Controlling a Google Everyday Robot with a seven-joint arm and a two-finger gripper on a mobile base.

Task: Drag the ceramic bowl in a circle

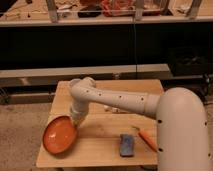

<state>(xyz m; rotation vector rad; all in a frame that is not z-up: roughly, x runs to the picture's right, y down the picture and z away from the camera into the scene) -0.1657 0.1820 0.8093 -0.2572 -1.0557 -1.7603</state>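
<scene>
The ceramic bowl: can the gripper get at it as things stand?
Probably yes. The gripper is down at the rim of the ceramic bowl, with nothing between them; the blue object lies well apart.

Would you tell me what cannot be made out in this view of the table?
Camera view:
1. Claw, at the bowl's right rim: its hold on the rim is hidden by the arm coming down over it.
2. White item behind the arm: mostly covered by it, and too blurred to name.
3. Table's near right corner: hidden by the robot's body.
</scene>
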